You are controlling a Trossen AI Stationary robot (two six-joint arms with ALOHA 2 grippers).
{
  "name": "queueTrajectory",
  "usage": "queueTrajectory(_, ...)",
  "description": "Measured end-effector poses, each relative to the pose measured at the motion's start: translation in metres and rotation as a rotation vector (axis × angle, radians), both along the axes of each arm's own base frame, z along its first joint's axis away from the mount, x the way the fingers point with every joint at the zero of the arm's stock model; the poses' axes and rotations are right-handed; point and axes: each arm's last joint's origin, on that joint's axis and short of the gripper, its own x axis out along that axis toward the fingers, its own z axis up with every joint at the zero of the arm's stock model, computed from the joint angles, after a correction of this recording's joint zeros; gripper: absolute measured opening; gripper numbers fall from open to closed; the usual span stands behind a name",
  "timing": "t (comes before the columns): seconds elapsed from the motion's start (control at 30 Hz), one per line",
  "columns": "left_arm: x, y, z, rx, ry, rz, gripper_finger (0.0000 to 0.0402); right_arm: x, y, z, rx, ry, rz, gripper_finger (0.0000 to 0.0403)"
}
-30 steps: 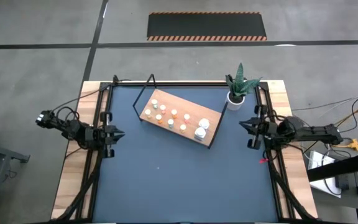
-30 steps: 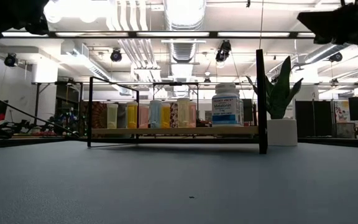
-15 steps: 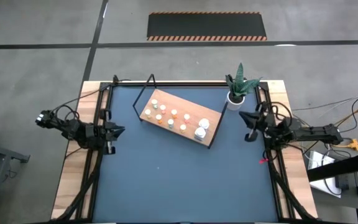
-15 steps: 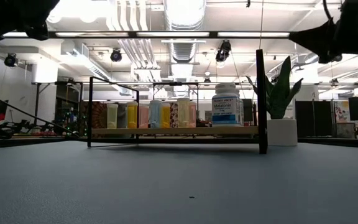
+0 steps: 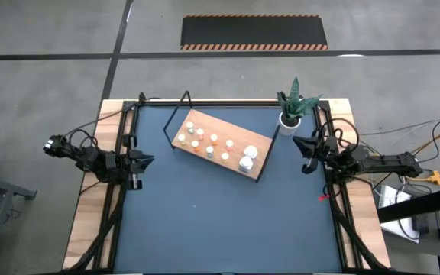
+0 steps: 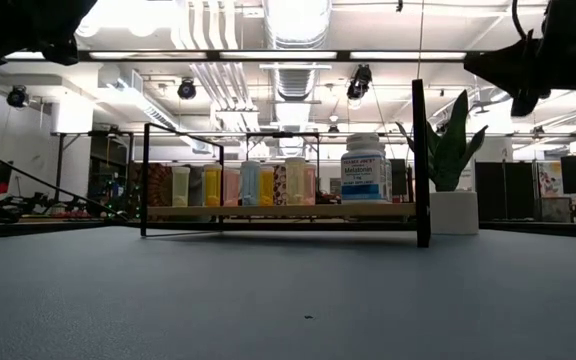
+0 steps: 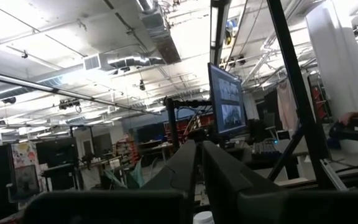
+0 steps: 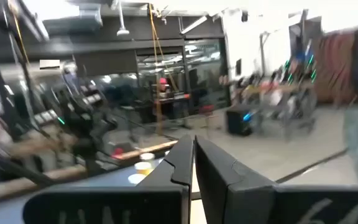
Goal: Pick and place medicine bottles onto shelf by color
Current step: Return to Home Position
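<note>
Looks like the homing step: sorting seems done, nothing left for you to grab. Big workshop rm, concrete floor. Dark blue desk (image 5: 220, 221) is bare up front. Shelf (image 5: 241, 137) sits angled at upper centre, medicine bottles (image 5: 215, 138) on it. Left end effector (image 5: 150, 161) is at mid-left, right end effector (image 5: 298, 145) at mid-right, both closed & empty. Next, park arms clear of the frame.

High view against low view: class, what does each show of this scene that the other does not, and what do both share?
Only the high view shows the shelf lying askew on the table, the medicine bottles set in rows, and where the left gripper and right gripper sit: near opposite side edges. Only the low view shows the bottles' side colours, the big white bottle with its label, and the ceiling lights. Both show shelf, bottles and the potted plant.
</note>
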Motion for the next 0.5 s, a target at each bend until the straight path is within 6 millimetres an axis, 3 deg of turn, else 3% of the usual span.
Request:
queueTrajectory(0.2, 0.0, 0.0, 0.0, -0.001, -0.002, 0.0, 0.0012, -0.002, -0.002, -0.007, 0.213, -0.031, 0.001, 0.0009)
queueTrajectory(0.5, 0.0, 0.0, 0.0, 0.001, 0.001, 0.0, 0.0012, 0.0, 0.003, -0.019, 0.118, 0.136, 0.064, 0.0009)
